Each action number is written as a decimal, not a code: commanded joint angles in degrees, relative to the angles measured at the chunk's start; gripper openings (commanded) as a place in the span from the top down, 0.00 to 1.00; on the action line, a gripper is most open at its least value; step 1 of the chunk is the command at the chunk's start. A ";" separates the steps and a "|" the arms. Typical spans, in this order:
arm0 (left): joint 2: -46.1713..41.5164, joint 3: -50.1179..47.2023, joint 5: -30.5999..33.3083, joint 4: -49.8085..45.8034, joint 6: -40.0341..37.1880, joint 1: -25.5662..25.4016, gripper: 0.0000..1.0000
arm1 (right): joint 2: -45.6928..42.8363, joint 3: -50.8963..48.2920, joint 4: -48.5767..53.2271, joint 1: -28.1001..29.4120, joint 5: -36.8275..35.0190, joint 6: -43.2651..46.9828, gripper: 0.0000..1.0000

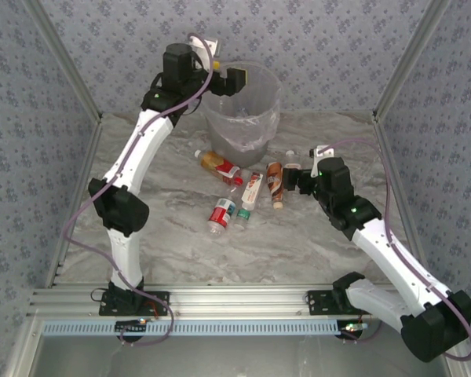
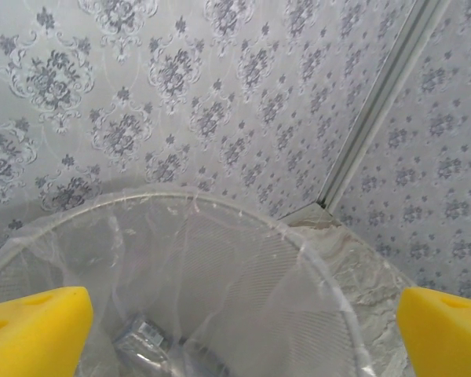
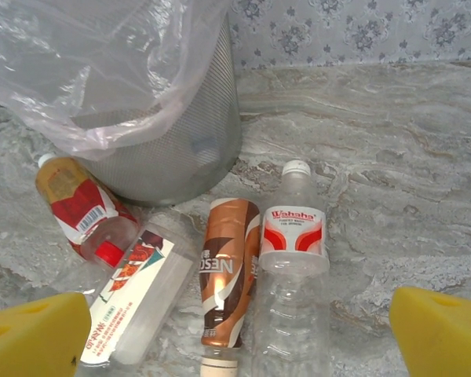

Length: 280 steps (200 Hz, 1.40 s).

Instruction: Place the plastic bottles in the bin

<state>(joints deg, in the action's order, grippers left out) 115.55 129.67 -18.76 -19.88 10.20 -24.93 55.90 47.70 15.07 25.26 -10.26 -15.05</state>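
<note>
Nearest the arm bases, a bottle with a red label (image 1: 221,214) lies close beside another bottle on the marbled table (image 1: 180,259). A little beyond it the right gripper (image 1: 289,179) is held well above the table with its yellow pads (image 3: 35,334) spread wide and nothing between them. It faces a row of bottles lying side by side. These are a clear bottle with a red and white label (image 3: 293,243) and a white cap, a brown bottle (image 3: 229,271) just beside it on the left, and then a bottle with a white label (image 3: 137,298). An orange bottle (image 3: 78,204) with a red label lies at an angle near the foot of the bin. The bin (image 3: 180,149), a grey mesh basket lined with a clear bag, stands upright just behind them at the far side of the table, near the wall. The left gripper (image 1: 242,78) hangs above its rim, its fingers (image 2: 447,330) far apart and empty. A bottle inside the bin (image 2: 145,342) lies at the bottom.
</note>
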 commanded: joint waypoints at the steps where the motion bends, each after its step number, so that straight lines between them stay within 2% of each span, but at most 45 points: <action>1: -3.01 -3.91 0.02 0.51 2.06 -1.29 0.01 | 0.19 -0.70 -1.99 -0.37 -2.15 -0.41 0.00; 30: -8.84 -15.80 4.10 10.74 1.39 -2.62 0.00 | -0.26 -2.03 -1.68 -0.76 -3.13 -0.71 0.00; 89: -20.70 -36.43 8.45 22.60 3.37 -2.85 0.01 | -1.45 -5.32 -1.89 -2.70 -4.57 -1.82 0.00; 145: -30.96 -53.62 14.46 28.06 6.66 -2.35 0.01 | -0.47 -7.03 -0.36 -5.12 -2.84 -2.35 0.00; 172: -33.32 -57.45 15.67 27.73 9.75 -0.57 0.00 | 0.50 -7.07 0.44 -6.63 -1.53 -2.20 0.00; 200: -35.13 -60.51 16.41 26.80 13.50 1.67 0.01 | 3.17 -6.05 2.42 -9.13 3.45 -0.91 0.00; 232: -37.35 -64.61 17.72 27.35 16.88 3.65 0.01 | 8.22 -3.16 6.08 -10.86 5.36 -1.29 0.00; 247: -38.32 -66.15 18.05 27.10 17.31 4.31 0.00 | 11.39 -1.73 7.14 -11.72 8.83 -1.12 0.00; 280: -40.83 -69.43 18.72 26.65 17.49 5.13 0.01 | 18.22 1.54 8.39 -11.73 10.85 -3.75 0.00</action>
<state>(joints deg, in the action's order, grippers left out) 77.84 61.84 -1.34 5.41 26.46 -20.34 70.81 46.06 20.91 13.72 -2.83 -16.64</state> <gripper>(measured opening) 0.994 0.999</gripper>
